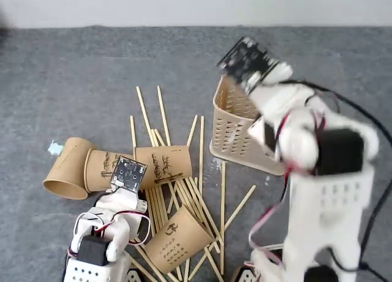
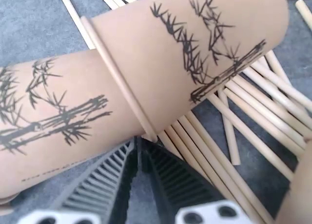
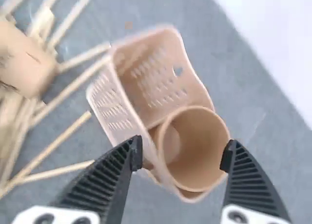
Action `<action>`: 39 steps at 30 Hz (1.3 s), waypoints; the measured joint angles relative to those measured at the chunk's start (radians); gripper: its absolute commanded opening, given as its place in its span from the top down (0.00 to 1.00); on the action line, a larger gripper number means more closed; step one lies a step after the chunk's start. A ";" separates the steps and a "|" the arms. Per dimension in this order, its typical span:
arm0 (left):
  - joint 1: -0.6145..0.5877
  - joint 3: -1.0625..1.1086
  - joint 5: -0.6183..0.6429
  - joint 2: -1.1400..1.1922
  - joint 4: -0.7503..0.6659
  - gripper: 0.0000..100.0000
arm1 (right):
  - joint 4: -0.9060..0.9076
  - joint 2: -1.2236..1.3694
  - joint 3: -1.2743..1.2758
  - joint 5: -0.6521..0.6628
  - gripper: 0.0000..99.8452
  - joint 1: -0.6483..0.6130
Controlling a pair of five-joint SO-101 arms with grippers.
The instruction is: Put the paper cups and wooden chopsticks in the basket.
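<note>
My left gripper (image 2: 140, 145) is shut, its tips against the rim where two bamboo-print paper cups (image 2: 195, 53) (image 2: 48, 117) meet end to end, lying across wooden chopsticks (image 2: 253, 131). From above, these cups (image 1: 164, 164) (image 1: 105, 169) lie at the left arm's wrist. Another cup (image 1: 64, 168) lies farther left, and one more (image 1: 177, 239) near the front. My right gripper (image 3: 180, 153) hangs open over the beige basket (image 3: 161, 73), with a paper cup (image 3: 195, 146) lying inside it, below the gap between the fingers. Chopsticks (image 1: 201, 171) are scattered beside the basket (image 1: 233, 132).
The grey mat (image 1: 73, 80) is bare at the back left and behind the basket. The right arm's white body (image 1: 324, 196) stands tall at the front right. A small pale blue scrap (image 1: 55, 148) lies by the leftmost cup.
</note>
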 measured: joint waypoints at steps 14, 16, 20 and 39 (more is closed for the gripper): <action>0.000 0.000 0.000 0.000 0.000 0.99 | 0.000 -0.288 0.517 -0.477 0.73 -0.364; 0.000 0.000 0.000 0.000 0.000 0.99 | 0.000 -0.299 0.589 -0.571 0.73 -0.428; 0.000 0.000 0.000 0.000 0.000 0.99 | -0.002 -0.301 0.724 -0.649 0.73 -0.569; 0.000 0.000 0.000 0.000 0.000 0.99 | -0.222 -0.241 0.980 -0.669 0.73 -0.697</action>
